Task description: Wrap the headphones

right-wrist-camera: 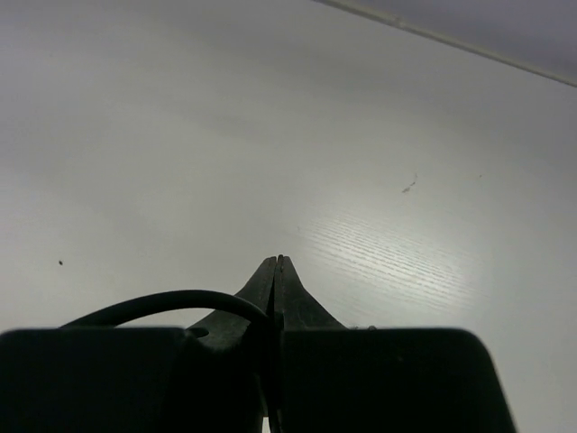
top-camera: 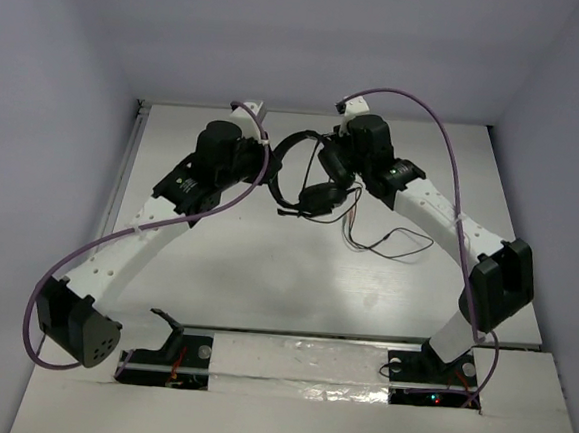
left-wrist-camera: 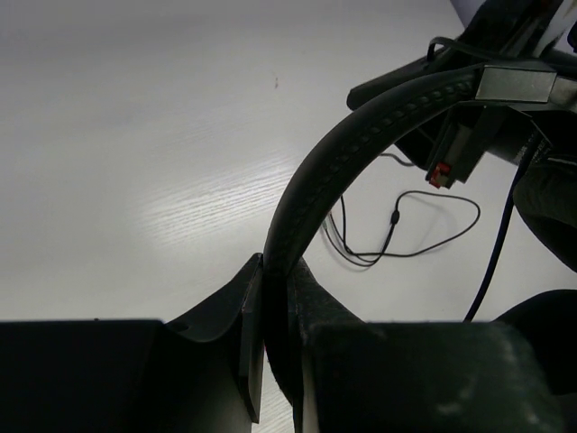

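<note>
Much of the long thin black cable (left-wrist-camera: pixel 395 218) lies slack on the white table (top-camera: pixel 265 275), nearer the arm bases. Beyond it, the black over-ear headphones (top-camera: pixel 307 183) hang lifted between both arms. The left gripper (left-wrist-camera: pixel 275 271) is clamped on the curved padded headband (left-wrist-camera: pixel 361 135). The right gripper (right-wrist-camera: pixel 278 263), fingers pressed together, seems to pinch the cable beside the earcups. Winding looks barely begun; next, the right arm likely must carry cable around the headband without snagging.

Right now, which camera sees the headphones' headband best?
The left wrist view: the headband curves big and close across it, pinched in the left gripper. The top view shows it only as a small thin arc between the arms. The right wrist view shows none of it.
</note>
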`<action>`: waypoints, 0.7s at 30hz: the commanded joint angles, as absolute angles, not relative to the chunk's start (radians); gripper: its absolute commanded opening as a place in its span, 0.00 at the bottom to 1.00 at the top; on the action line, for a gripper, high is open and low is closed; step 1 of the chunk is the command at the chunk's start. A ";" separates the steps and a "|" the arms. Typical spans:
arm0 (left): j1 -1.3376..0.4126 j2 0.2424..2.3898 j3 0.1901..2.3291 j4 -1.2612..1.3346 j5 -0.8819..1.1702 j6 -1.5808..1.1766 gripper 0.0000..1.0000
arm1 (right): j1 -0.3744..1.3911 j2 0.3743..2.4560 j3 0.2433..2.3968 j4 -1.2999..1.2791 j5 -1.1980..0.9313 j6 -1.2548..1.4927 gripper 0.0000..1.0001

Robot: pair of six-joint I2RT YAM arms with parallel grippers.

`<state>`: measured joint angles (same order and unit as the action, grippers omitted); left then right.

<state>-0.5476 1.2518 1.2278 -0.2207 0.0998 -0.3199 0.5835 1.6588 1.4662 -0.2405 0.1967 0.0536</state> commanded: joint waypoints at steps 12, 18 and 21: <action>-0.474 1.178 1.305 -0.086 0.265 -0.402 0.00 | 0.483 1.551 1.287 0.090 -0.108 0.221 0.21; -0.451 1.175 1.339 -0.072 0.353 -0.433 0.00 | 0.428 1.577 1.194 0.349 -0.435 0.293 0.34; -0.451 1.177 1.361 -0.084 0.362 -0.437 0.00 | 0.428 1.618 1.204 0.380 -0.512 0.305 0.36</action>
<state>-0.4561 1.2263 1.2816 -0.1761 0.3023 -0.3927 0.4225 1.5970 1.1923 0.2066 -0.3470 0.2680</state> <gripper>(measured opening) 0.076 0.355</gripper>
